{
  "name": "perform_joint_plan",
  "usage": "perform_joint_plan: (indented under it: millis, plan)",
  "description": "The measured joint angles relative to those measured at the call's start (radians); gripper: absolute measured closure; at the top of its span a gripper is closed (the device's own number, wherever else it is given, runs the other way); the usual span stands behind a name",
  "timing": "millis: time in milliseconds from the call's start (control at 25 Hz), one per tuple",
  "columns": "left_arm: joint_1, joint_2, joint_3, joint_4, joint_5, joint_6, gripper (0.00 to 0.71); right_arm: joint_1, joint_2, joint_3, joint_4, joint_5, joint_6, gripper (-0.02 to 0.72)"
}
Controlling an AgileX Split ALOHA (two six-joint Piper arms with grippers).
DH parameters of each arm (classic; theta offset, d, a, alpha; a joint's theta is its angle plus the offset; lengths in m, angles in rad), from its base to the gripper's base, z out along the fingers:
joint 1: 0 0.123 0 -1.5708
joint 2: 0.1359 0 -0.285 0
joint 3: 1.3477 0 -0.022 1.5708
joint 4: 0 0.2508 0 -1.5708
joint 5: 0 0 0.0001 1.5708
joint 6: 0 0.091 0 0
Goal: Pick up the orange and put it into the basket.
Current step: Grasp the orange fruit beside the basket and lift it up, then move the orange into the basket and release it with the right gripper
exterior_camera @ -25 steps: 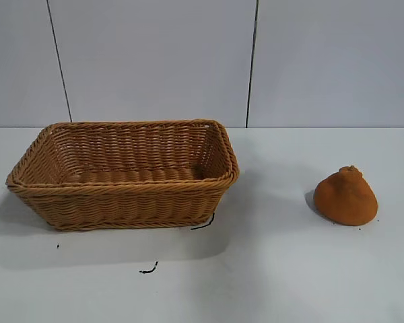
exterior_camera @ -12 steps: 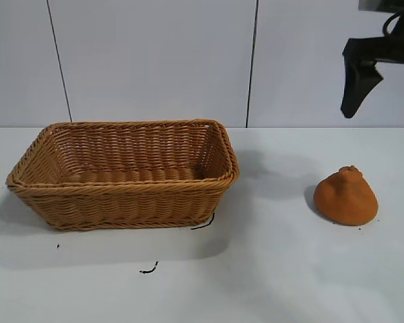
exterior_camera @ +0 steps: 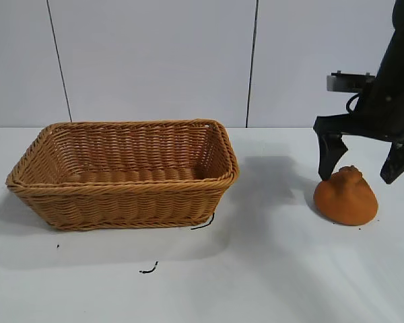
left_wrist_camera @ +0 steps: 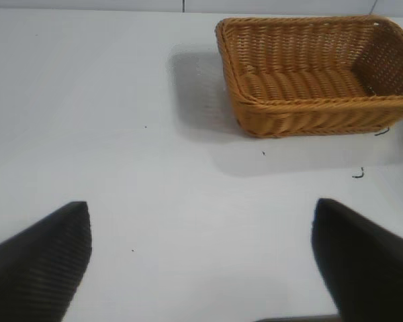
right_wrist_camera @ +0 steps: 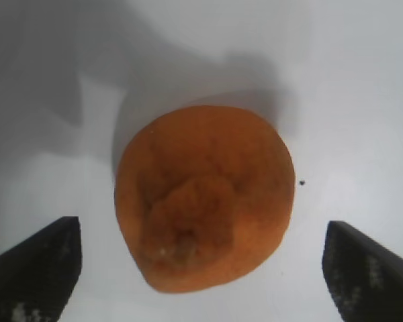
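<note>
Jaws spread wide, the right gripper [exterior_camera: 362, 168] hangs above the orange [exterior_camera: 346, 198], which sits on the table [exterior_camera: 269, 269] well right of the basket [exterior_camera: 124, 173]; it should sink straight down and grip below the knob.

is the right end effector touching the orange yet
Apart. The right wrist view shows bare table between the orange and each finger of the open right end effector.
</note>
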Motion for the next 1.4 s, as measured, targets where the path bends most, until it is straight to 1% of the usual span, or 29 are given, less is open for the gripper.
perform_joint_plan:
  millis: [80, 200, 280, 320, 480, 600, 720, 920, 1080, 1200, 1400]
  plan:
    - [0.0, 0.0, 0.0, 0.0, 0.0, 0.0, 0.071, 0.0, 0.0, -0.009, 0.001, 0.005, 0.0, 0.188]
    - [0.0, 0.0, 0.0, 0.0, 0.0, 0.0, 0.071, 0.0, 0.001, -0.047, -0.006, 0.051, 0.0, 0.471]
    - [0.0, 0.0, 0.0, 0.0, 0.0, 0.0, 0.071, 0.0, 0.002, -0.1, -0.006, 0.116, 0.0, 0.577]
    - [0.0, 0.0, 0.0, 0.0, 0.0, 0.0, 0.071, 0.0, 0.002, -0.128, -0.006, 0.154, 0.0, 0.601]
    - [0.0, 0.0, 0.0, 0.0, 0.0, 0.0, 0.071, 0.0, -0.003, -0.286, -0.01, 0.271, 0.0, 0.609]
    - [0.0, 0.0, 0.0, 0.0, 0.0, 0.0, 0.071, 0.0, -0.018, -0.414, -0.01, 0.323, 0.0, 0.609]
    - [0.0, 0.0, 0.0, 0.0, 0.0, 0.0, 0.071, 0.0, -0.023, -0.529, -0.01, 0.35, 0.0, 0.609]
    - [0.0, 0.0, 0.0, 0.0, 0.0, 0.0, 0.071, 0.0, -0.024, -0.638, 0.005, 0.36, 0.014, 0.609]
    - [0.0, 0.0, 0.0, 0.0, 0.0, 0.0, 0.071, 0.029, -0.024, -0.659, 0.006, 0.363, 0.021, 0.609]
    - [0.0, 0.0, 0.0, 0.0, 0.0, 0.0, 0.071, 0.088, -0.024, -0.659, 0.005, 0.366, 0.024, 0.609]
    - [0.0, 0.0, 0.0, 0.0, 0.0, 0.0, 0.071, 0.239, -0.024, -0.659, 0.006, 0.362, 0.025, 0.609]
